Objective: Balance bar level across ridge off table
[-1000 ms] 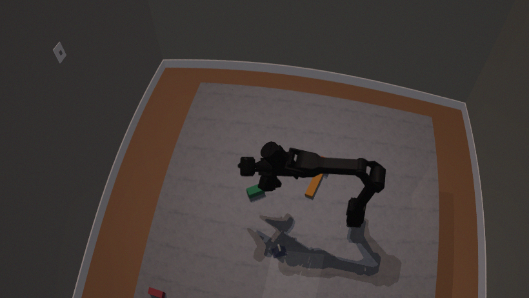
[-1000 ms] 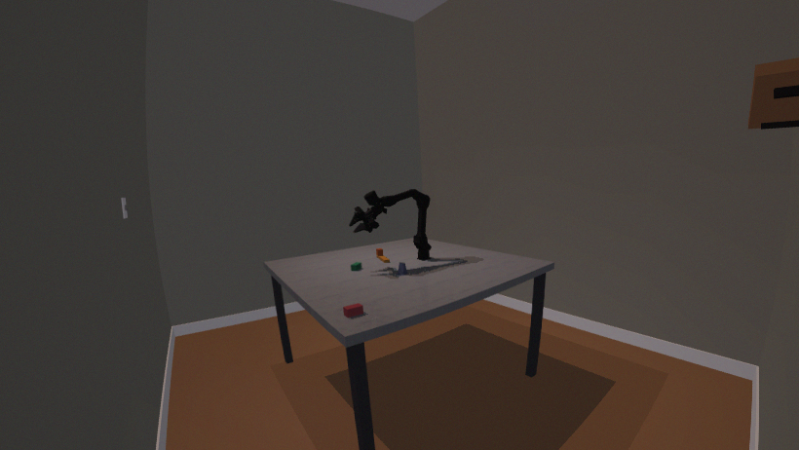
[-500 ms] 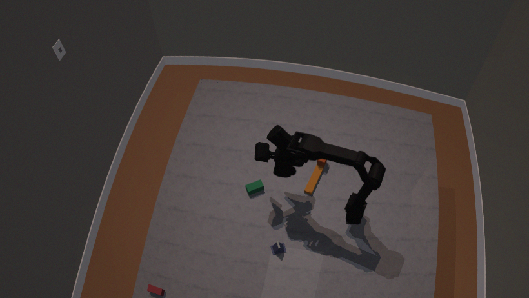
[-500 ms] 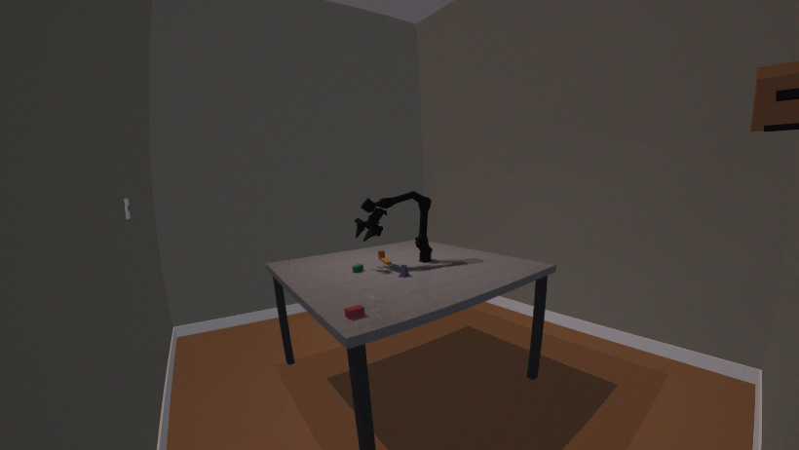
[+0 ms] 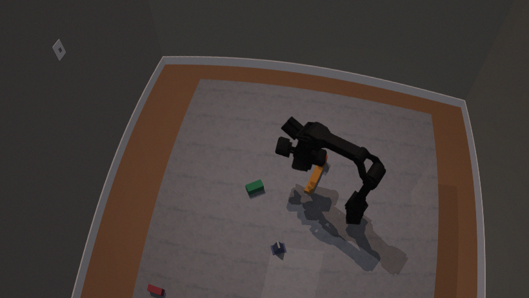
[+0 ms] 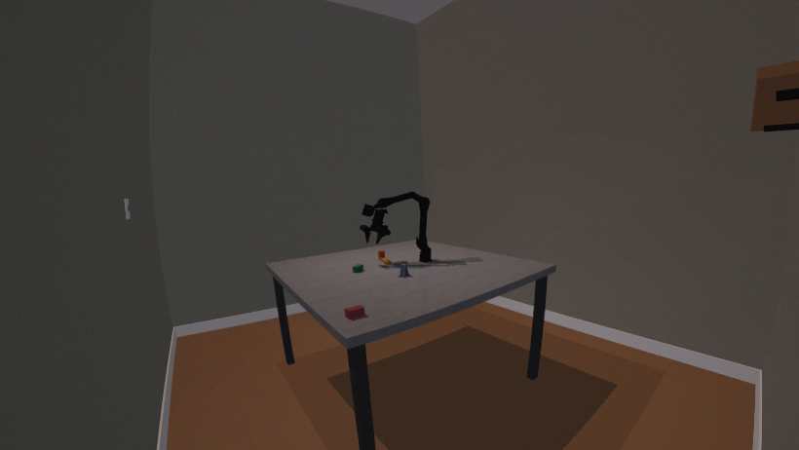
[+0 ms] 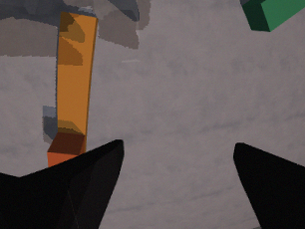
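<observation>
The orange bar (image 5: 313, 180) (image 6: 385, 261) (image 7: 75, 95) lies flat on the table, with an orange-red block (image 6: 381, 253) (image 7: 67, 143) on one end. The arm partly covers that end in the top view. The dark blue ridge (image 5: 278, 248) (image 6: 403, 271) stands on the table apart from the bar, with nothing on it; it is out of the wrist view. My gripper (image 6: 372, 243) (image 7: 177, 149) is open and empty, pointing down high above the table. In the wrist view the bar is left of the space between the fingers, and the left finger overlaps the block.
A green block (image 5: 254, 186) (image 6: 358, 268) (image 7: 281, 11) lies on the table (image 5: 222, 129) (image 6: 475, 279), to the left of the bar in the top view. A red block (image 5: 155, 289) (image 6: 354, 312) lies far off near a table corner. The arm's shadow falls near the bar.
</observation>
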Motion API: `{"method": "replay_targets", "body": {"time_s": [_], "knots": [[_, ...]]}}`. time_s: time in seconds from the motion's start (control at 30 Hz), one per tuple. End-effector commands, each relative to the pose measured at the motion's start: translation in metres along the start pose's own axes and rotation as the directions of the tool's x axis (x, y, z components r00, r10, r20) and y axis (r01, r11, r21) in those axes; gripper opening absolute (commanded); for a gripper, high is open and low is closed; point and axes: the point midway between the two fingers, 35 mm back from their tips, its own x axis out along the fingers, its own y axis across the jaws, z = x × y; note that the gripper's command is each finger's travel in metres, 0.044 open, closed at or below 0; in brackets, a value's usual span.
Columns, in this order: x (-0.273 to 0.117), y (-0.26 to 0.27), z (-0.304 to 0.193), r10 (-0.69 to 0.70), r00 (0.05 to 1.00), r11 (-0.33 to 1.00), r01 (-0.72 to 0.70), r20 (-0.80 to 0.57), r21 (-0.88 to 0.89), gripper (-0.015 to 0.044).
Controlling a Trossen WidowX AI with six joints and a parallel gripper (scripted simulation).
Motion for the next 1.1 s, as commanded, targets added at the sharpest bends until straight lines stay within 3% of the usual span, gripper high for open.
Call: {"method": "replay_targets", "body": {"time_s": [0.0, 0.27, 0.53, 1.07], "knots": [[0.0, 0.027, -0.004, 0.091, 0.994, 0.993, -0.095, 0.055, 0.074, 0.0315], [-0.006, 0.074, -0.006, 0.231, 0.958, 0.947, -0.262, 0.168, 0.189, 0.0315], [-0.005, 0.077, -0.006, 0.242, 0.954, 0.941, -0.276, 0.179, 0.198, 0.0315], [0.073, 0.098, 0.009, 0.242, 0.954, 0.941, -0.276, 0.178, 0.198, 0.0315]]}}
